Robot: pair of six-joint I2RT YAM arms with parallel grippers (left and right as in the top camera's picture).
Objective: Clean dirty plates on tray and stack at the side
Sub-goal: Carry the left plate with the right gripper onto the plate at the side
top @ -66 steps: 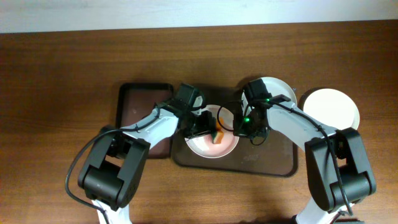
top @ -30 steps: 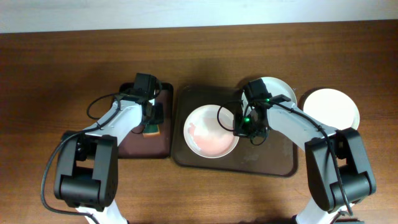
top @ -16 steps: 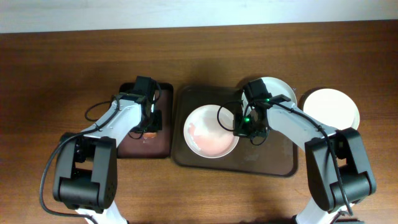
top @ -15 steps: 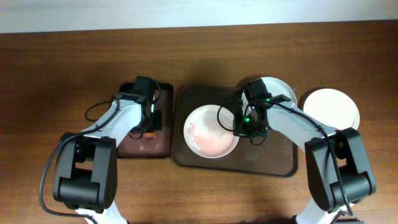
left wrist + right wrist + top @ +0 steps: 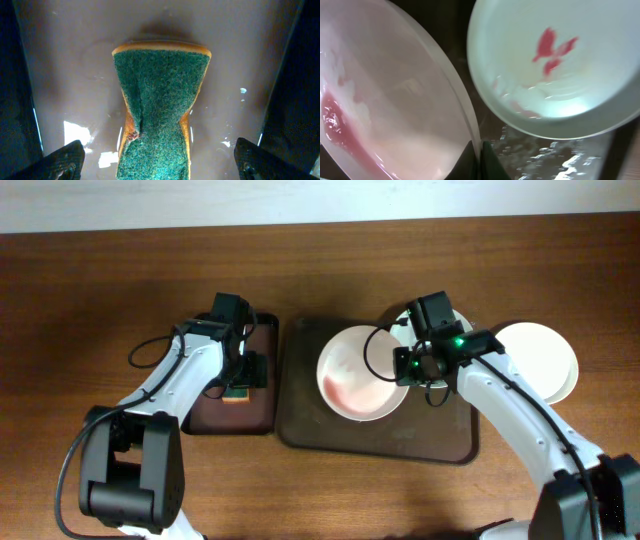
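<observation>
The held plate [image 5: 358, 375] is pinched at its rim by the right fingers [image 5: 490, 167], which are closed on the edge. It hangs over the tray [image 5: 400, 435] and spreads away from the fingers on one side, looking tilted and raised off the tray floor. A pink, watery pool lies along its far edge, away from the fingers, so by my reading it is wiped but not fully clean.

On the other side of those fingers, just beyond their tips, the smeared plate [image 5: 555, 65] lies on the tray with a bright red mark in its centre. It looks untouched.

Farther out from the right fingers, off the tray, the clean plate [image 5: 540, 352] rests on the bench [image 5: 100, 280] with no red visible; it reads as the start of the stack.

The left fingers [image 5: 65, 159] are spread wide and grip nothing. The sponge [image 5: 157, 100] lies between them, green side up, on the small dark tray [image 5: 262, 412].

By this showing, roughly one plate is finished, one is midway, and one remains. The stacking of the last two is not yet done.
</observation>
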